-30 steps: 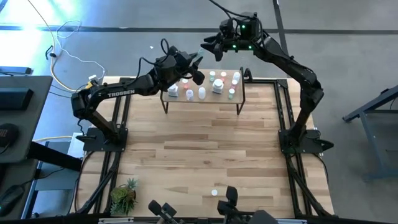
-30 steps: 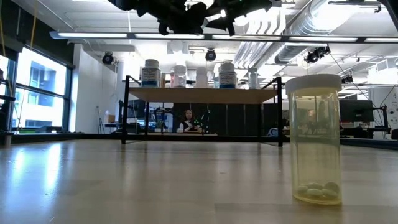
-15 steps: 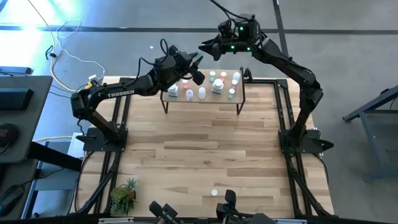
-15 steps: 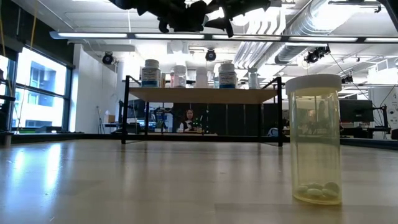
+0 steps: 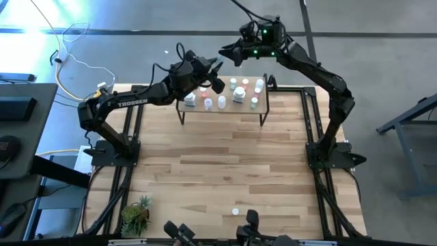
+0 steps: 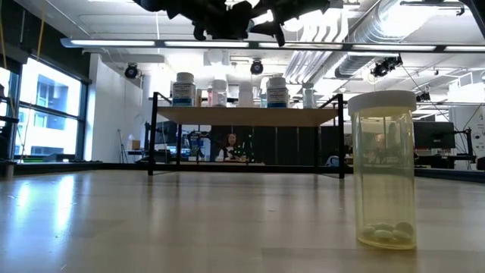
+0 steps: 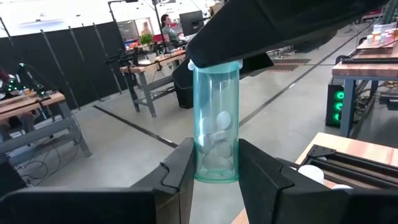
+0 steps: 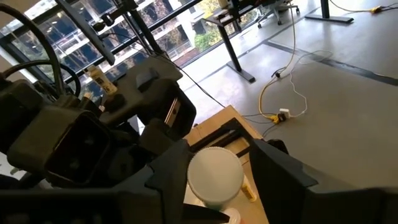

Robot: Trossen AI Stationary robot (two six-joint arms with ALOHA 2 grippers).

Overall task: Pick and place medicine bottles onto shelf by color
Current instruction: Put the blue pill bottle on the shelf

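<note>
A clear vial (image 7: pixel 216 121) with white pills inside stands upright between the jaws of the left gripper (image 5: pixel 217 75), which pinch its lower part. It hangs in the air above the middle of the shelf (image 5: pixel 222 113). The right gripper (image 5: pixel 230 55) is just over the cap (image 8: pixel 214 175) of this vial, one finger on each side; the jaws stand around the cap, but I cannot tell if they press it.

About nine white, green and pink bottles with white caps stand on the shelf, which is at the far edge of the surface (image 5: pixel 225 171), near the middle. In the low view several of them show in a row on the board.

Another vial (image 6: pixel 382 168), clear with a white cap and a few pills at the bottom, stands alone near the near edge of the surface, well apart from the shelf. A small plant (image 5: pixel 136 215) is at the near left corner.

Behind the shelf, a person (image 6: pixel 230 148) sits in the room.
</note>
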